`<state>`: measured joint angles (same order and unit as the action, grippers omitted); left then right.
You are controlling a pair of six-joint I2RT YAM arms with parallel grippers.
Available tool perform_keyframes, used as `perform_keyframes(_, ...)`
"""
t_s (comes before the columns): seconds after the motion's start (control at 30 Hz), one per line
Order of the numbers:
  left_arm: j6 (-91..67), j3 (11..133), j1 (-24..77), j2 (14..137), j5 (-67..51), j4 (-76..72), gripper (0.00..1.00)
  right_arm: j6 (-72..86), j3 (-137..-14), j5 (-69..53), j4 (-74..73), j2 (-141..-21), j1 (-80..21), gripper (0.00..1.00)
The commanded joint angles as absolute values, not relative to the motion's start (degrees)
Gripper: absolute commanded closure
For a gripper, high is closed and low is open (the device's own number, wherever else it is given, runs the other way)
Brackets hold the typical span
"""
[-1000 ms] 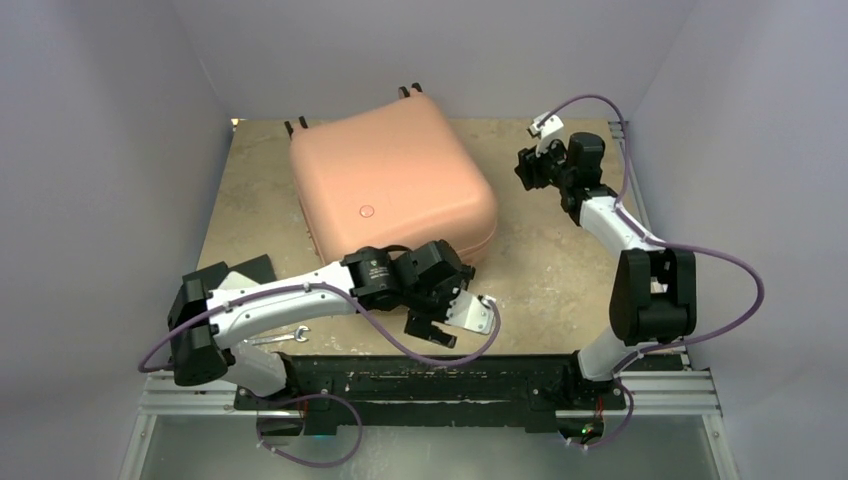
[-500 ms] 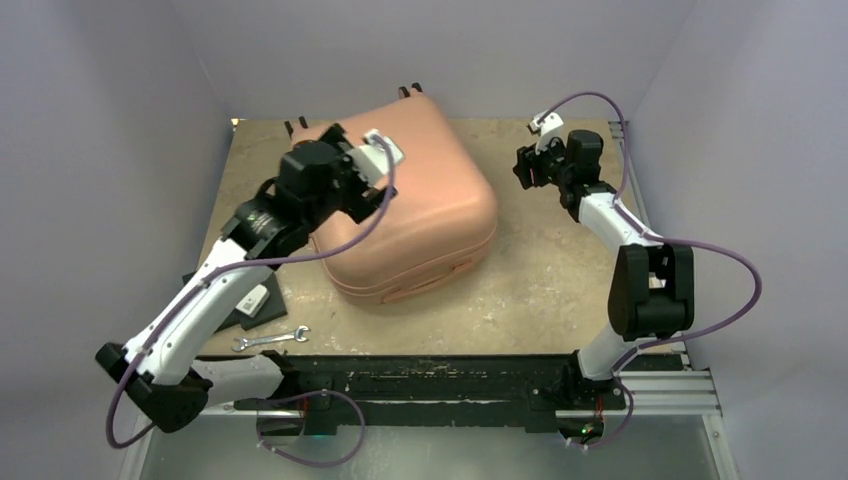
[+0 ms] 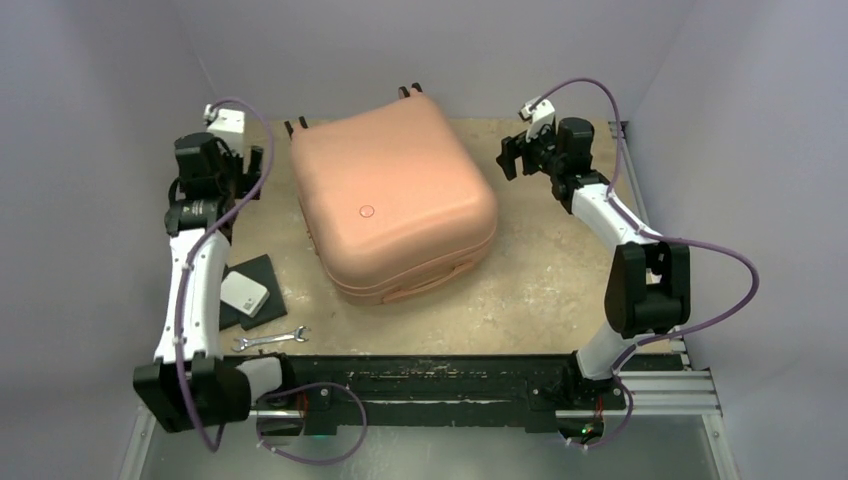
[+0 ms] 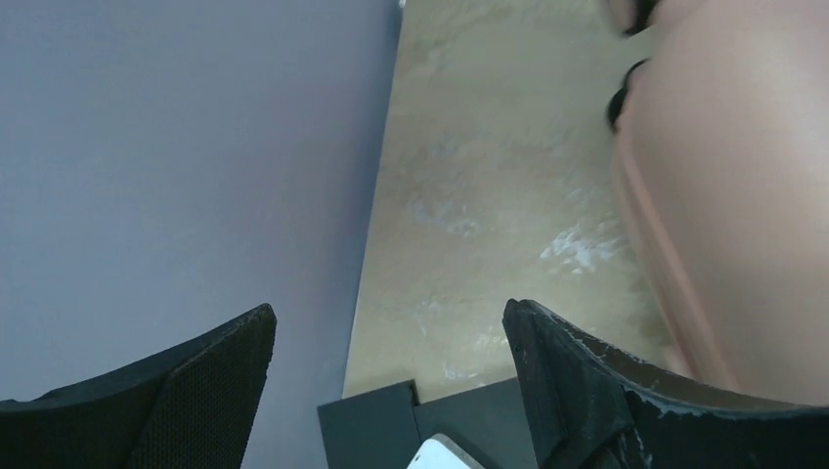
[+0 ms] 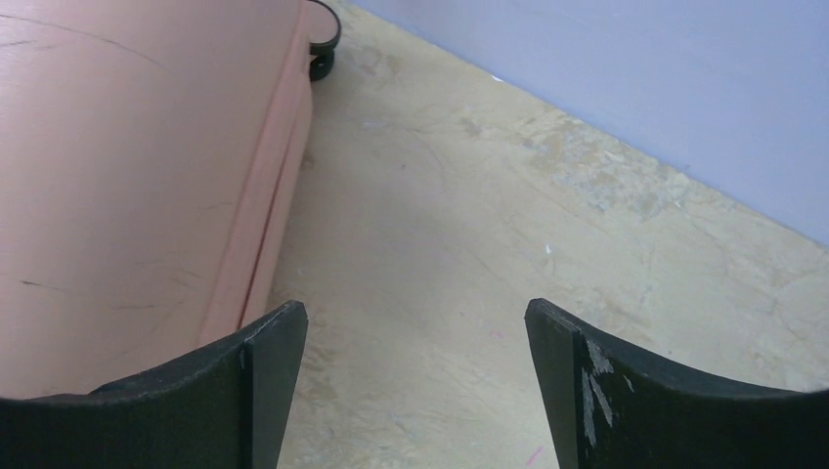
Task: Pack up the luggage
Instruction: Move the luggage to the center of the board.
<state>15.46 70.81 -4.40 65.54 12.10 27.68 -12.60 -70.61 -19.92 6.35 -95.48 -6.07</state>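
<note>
The luggage (image 3: 395, 200), a large salmon-pink hard-shell case, lies shut in the middle of the table with its wheels (image 3: 297, 126) toward the back wall. My left gripper (image 3: 245, 170) hangs open at the far left, between the wall and the luggage's left side, touching neither. In the left wrist view the left gripper (image 4: 389, 313) holds nothing, and the luggage (image 4: 733, 195) fills the right edge. My right gripper (image 3: 512, 160) stands open just right of the luggage's far right corner. The right wrist view shows the right gripper (image 5: 414, 308) over bare table, apart from the luggage (image 5: 127, 176).
A flat black pad (image 3: 258, 272) with a white box (image 3: 243, 293) on it lies at the front left, also seen as the pad (image 4: 381, 430) under the left fingers. A metal wrench (image 3: 270, 340) lies near the front edge. Walls close in on three sides.
My left arm swung from the luggage's front edge, over its lid, out to the far left by the wall. The right gripper opened wider and shifted slightly toward the luggage.
</note>
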Motion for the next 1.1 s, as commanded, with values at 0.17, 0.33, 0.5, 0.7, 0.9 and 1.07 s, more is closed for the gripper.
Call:
perform_keyframes(0.17, 9.6, 65.3, -17.8, 77.4, -3.1, 21.3, 0.39, -11.3, -70.5, -17.7, 6.7, -95.5, -7.8, 0.09)
perform_keyframes(0.33, 8.7, 65.7, -17.0, 83.5, -5.0, 20.4, 0.7, -12.4, -70.0, -17.2, 6.3, -95.2, -7.8, 0.09)
perform_keyframes(0.5, 9.2, 67.3, -8.9, 90.2, 1.1, 19.7, 0.81, -12.7, -70.5, -17.5, 4.3, -95.0, -7.8, 0.09)
perform_keyframes(0.7, 8.6, 72.2, -0.6, 97.3, 4.7, 20.5, 0.82, -14.3, -70.4, -18.9, 0.4, -93.6, -7.8, 0.09)
perform_keyframes(0.9, 8.2, 76.9, 8.1, 101.0, 3.4, 22.5, 0.81, -16.2, -67.5, -21.0, -3.3, -89.6, -7.8, 0.09)
perform_keyframes(1.07, 8.8, 80.4, 14.8, 103.7, 3.7, 23.7, 0.8, -16.9, -65.1, -19.6, -4.5, -86.4, -7.7, 0.09)
